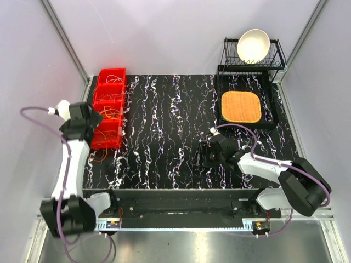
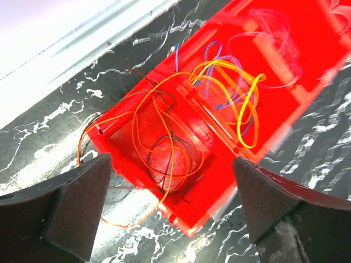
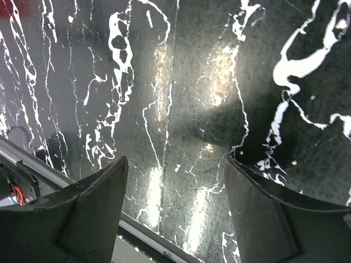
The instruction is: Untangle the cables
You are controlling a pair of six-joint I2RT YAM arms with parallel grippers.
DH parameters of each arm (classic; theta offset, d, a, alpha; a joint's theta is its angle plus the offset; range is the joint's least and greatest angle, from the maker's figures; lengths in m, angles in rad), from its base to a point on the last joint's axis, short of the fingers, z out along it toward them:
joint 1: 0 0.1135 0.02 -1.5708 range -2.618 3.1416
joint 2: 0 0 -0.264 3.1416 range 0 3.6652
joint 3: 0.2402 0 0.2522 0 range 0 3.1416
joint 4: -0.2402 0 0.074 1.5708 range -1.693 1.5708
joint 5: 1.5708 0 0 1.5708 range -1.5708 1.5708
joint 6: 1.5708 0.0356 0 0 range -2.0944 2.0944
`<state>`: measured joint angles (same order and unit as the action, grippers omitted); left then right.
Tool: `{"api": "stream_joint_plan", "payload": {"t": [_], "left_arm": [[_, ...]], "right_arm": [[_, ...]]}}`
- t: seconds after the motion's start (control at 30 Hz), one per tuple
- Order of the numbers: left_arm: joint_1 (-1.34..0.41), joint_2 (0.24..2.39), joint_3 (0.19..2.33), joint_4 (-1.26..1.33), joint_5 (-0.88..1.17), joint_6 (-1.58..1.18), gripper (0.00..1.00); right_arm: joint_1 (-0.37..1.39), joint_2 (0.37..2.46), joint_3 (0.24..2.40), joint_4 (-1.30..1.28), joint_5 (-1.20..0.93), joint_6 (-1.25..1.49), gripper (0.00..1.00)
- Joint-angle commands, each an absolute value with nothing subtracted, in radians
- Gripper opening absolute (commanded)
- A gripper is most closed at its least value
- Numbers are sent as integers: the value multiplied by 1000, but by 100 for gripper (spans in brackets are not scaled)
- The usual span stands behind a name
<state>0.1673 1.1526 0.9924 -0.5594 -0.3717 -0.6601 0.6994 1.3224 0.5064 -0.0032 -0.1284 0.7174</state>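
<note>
Orange dominates the tangle: thin, flexible orange, yellow, blue and purple cables (image 2: 164, 145) lie coiled inside a long red plastic bin with dividers (image 1: 103, 144) at the left edge of the black white-veined marbled tabletop (image 1: 164, 131). The left gripper (image 2: 171, 161) hangs directly over the bin with its jaws spread wide and nothing between them. In its wrist view the orange loops fill the compartment right beneath it, and a few strands spill over the wall onto the tabletop. The yellow-and-blue bundle sits in the next compartment, farther along the bin's long axis, which runs away from the arm bases. The right gripper (image 3: 175, 164), also spread and empty, sits low over bare marble well apart from the bin. The left arm is therefore clearly nearer, and a straight descent should reach the orange coil first.
</note>
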Motion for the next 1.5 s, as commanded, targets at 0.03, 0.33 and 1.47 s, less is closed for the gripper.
{"api": "stream_joint_plan", "payload": {"t": [0.03,0.33,1.47], "left_arm": [[155,869,755,-598,-410,-771,96],[153,755,540,-540,-282,-782,88],[60,957,606,-558,-387,-675,0]], "right_arm": [[698,1362,538,-8,-159,687,76],[701,1407,571,-20,-169,686,76],[690,1273,466,78,-206,667,74]]}}
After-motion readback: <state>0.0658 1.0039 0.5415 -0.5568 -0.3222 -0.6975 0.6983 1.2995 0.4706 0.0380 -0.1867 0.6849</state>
